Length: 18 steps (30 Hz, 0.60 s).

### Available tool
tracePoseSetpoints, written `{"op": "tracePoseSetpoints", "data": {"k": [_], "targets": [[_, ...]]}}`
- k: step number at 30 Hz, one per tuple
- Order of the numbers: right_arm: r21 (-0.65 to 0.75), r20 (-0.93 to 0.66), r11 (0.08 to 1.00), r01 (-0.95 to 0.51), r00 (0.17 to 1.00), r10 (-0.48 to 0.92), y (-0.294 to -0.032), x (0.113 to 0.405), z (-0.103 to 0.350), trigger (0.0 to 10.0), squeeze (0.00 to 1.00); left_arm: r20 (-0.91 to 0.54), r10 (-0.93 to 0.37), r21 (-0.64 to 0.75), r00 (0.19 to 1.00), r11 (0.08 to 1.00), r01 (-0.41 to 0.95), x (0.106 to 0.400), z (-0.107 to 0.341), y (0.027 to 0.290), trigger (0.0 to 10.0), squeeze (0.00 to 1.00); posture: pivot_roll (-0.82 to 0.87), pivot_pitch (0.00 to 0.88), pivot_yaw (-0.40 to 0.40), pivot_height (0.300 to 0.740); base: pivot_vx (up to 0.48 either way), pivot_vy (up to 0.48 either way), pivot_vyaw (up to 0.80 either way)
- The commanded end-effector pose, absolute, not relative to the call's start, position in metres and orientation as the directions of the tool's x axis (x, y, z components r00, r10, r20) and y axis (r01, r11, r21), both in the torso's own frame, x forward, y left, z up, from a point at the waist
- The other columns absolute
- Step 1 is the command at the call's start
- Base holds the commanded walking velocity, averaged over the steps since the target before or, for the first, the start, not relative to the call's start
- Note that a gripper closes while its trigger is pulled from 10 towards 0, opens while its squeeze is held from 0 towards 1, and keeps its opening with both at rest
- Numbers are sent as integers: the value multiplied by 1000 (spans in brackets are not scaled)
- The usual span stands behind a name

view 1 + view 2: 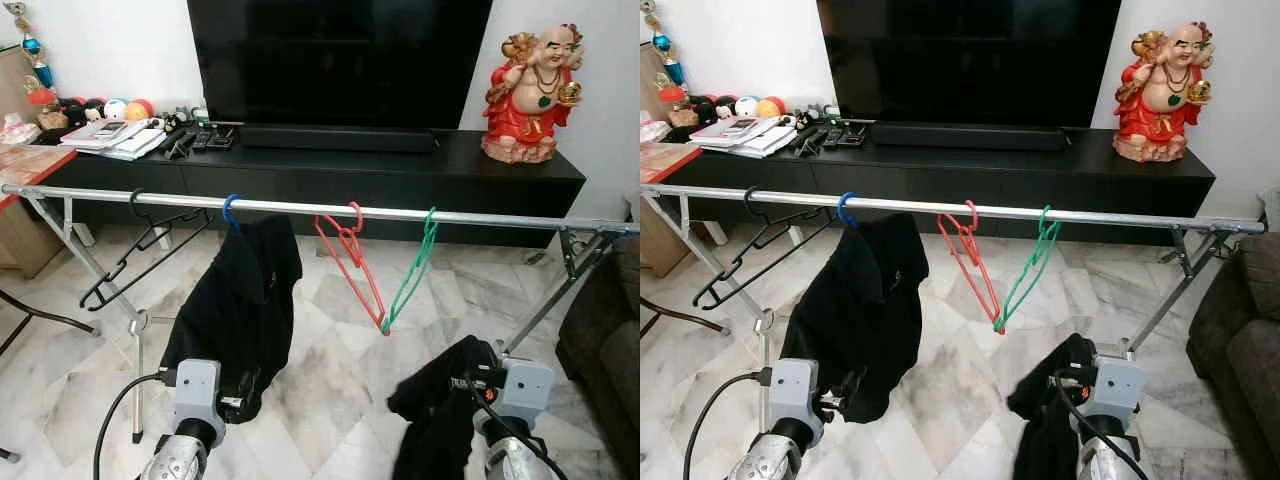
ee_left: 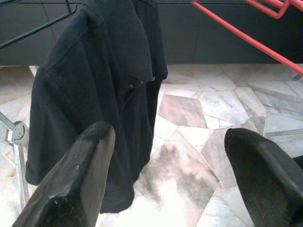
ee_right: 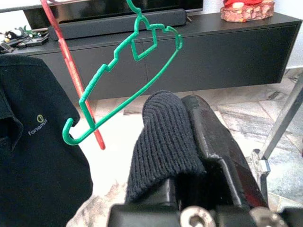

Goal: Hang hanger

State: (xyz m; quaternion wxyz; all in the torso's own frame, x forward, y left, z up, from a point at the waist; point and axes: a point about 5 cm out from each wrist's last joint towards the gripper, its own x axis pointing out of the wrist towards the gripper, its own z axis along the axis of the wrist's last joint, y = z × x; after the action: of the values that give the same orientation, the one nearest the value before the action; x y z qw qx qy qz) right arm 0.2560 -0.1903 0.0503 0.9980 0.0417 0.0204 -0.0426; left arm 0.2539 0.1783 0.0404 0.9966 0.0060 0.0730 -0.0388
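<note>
Marble floor below rail [image 1: 300, 208]; left gripper [image 2: 165, 175] spread, right gripper [image 3: 189, 142] pinching black garment [image 3: 161, 142].

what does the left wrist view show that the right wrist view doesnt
Left wrist view: the left end effector open, fingers spread, facing the black polo shirt hanging full length over the marble floor, with a black hanger beside it.

Right wrist view: the right end effector shut on a black knit garment, the green hanger, and the shirt's "fonemax" logo.

Both share: the red hanger, the polo shirt and the black TV cabinet.
</note>
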Motion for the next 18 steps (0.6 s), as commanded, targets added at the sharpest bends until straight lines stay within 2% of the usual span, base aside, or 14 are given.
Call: {"op": "tracePoseSetpoints", "data": {"k": [1,9,18], "targets": [[72,-17,994,86,996,-85,-192,260,55,10000,0,-130,-70,-1,989,998,70,254,45,179,10000,0,41,0,8,740,0,0,0],[70,-22,994,83,996,-82,-190,258,53,10000,0,-132,-70,1,989,997,71,253,45,180,10000,0,40,0,11,740,0,0,0],[71,-18,994,87,996,-86,-189,260,55,10000,0,-128,-62,3,990,998,63,254,47,182,10000,0,47,1,12,740,0,-346,0]]}}
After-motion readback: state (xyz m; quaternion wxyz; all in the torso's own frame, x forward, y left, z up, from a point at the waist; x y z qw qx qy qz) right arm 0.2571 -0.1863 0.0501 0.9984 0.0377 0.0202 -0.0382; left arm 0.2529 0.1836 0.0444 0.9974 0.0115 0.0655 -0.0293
